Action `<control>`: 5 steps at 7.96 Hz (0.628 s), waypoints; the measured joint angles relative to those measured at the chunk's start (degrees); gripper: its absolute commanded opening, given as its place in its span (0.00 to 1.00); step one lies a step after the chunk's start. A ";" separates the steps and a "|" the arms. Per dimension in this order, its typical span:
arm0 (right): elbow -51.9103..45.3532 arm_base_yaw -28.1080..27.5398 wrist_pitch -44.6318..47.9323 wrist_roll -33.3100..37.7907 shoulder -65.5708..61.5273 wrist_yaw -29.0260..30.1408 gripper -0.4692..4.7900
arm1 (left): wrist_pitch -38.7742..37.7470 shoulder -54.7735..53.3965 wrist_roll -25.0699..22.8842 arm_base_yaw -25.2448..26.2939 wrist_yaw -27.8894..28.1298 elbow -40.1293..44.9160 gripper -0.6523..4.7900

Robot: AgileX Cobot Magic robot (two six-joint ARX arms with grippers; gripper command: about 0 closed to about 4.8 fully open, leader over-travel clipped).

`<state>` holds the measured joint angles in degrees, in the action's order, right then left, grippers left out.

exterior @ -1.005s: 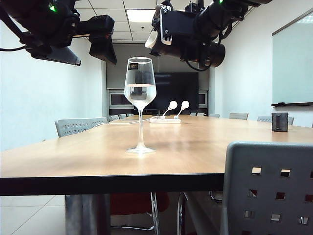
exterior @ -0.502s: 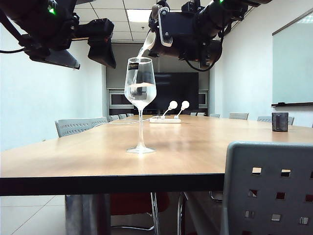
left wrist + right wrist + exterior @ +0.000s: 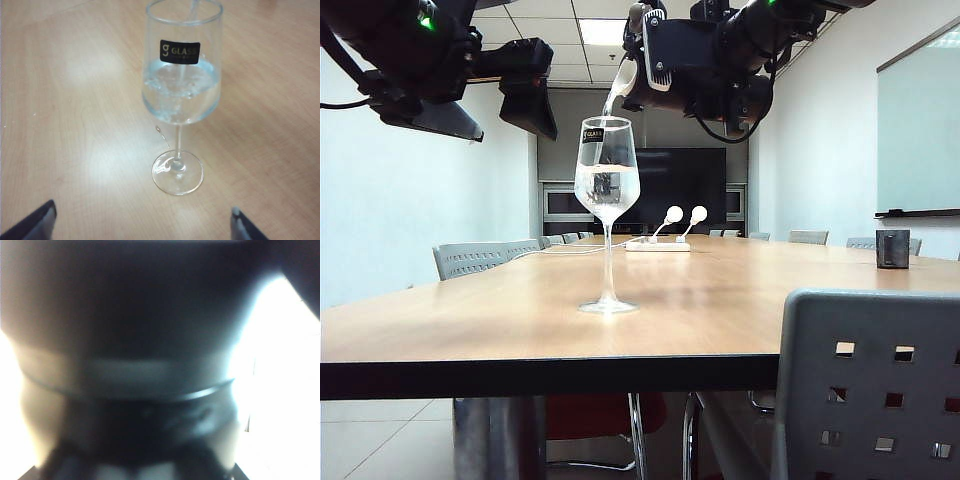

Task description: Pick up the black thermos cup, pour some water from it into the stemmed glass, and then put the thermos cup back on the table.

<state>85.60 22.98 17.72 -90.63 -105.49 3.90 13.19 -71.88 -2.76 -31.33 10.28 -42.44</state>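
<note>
R gripper (image 3: pixel 665 62) hangs high over the table, just above and right of the stemmed glass (image 3: pixel 607 180), clamped on the black thermos cup (image 3: pixel 638 75); in the R wrist view the cup's dark body (image 3: pixel 125 330) fills nearly the whole pic, blurred, so the fingers themselves can't be made out. Thermos is tipped w/ long axis near level, pale spout end (image 3: pixel 622 78) pointing down-left toward the glass rim, thin stream of water running from it into the bowl. L gripper (image 3: pixel 525 95) is up left of the glass, jaws wide apart, holding nothing; its two dark fingertips (image 3: pixel 35 225) show at the wrist pic's edge w/ the glass (image 3: pixel 180 90) between and beyond them, not touching. Glass stands upright on the table (image 3: pixel 470 330), bowl roughly half full, black label near rim. Behind the glass: white power strip w/ two round plugs (image 3: pixel 660 243). Far right of the glass: small dark cup (image 3: pixel 892 248). Grey chair back (image 3: pixel 870 390) nearest the cam, right of the glass.
</note>
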 measured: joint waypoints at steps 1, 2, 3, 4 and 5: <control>0.00 0.00 0.00 -0.61 0.00 0.00 0.40 | 0.02 0.00 0.00 0.00 0.00 0.00 1.00; 0.00 0.00 0.00 -0.94 0.00 0.00 0.40 | 0.00 0.00 0.00 0.00 0.00 0.00 1.00; 0.00 0.00 0.00 -0.96 0.00 0.00 0.40 | 0.00 0.00 0.00 0.00 0.00 0.00 1.00; 0.00 0.00 0.02 -0.98 0.00 0.00 0.40 | 0.00 0.00 0.00 0.00 0.00 0.00 1.00; 0.00 0.00 0.09 -0.98 0.00 0.02 0.40 | 0.00 0.00 0.00 0.00 0.00 0.00 1.00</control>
<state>85.60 22.98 17.80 -91.61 -105.49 3.92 13.19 -71.88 -2.76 -31.33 10.28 -42.44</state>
